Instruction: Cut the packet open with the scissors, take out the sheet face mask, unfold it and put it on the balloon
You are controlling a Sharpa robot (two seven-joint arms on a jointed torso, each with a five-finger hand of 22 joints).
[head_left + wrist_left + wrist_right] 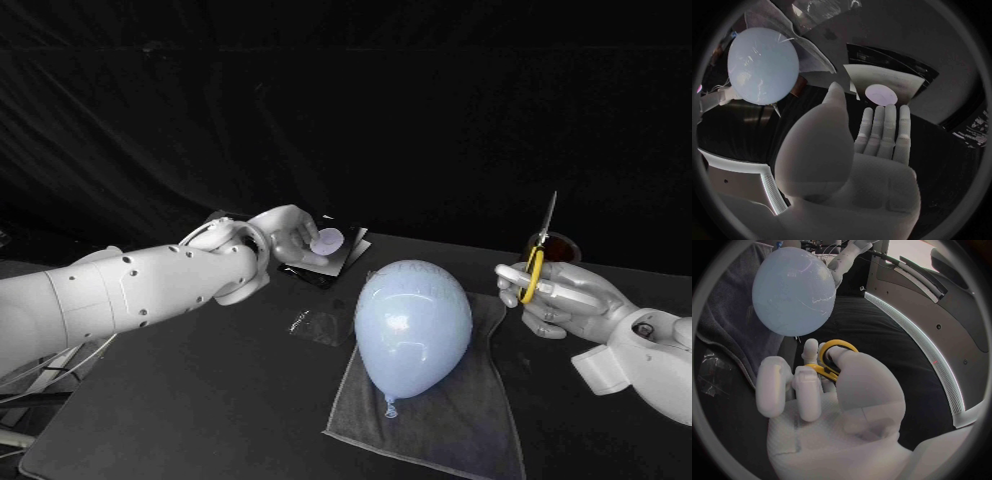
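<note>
The face mask packet (326, 256), dark with a pale round mark, lies flat on the table left of the balloon. My left hand (289, 234) hovers at its near edge with fingers stretched out side by side, holding nothing. In the left wrist view the fingertips (886, 114) end just short of the packet (886, 82). The pale blue balloon (414, 325) lies on a grey cloth (447, 420) in the middle. My right hand (560, 296) grips the yellow-handled scissors (535, 265) to the right of the balloon, blades pointing up. The right wrist view shows the fingers through the yellow handles (839, 348).
A scrap of clear plastic (303, 322) lies on the table by the cloth's left edge. A dark round holder (560, 244) stands behind the scissors. The cloth (729, 315) spreads under the balloon (792, 290).
</note>
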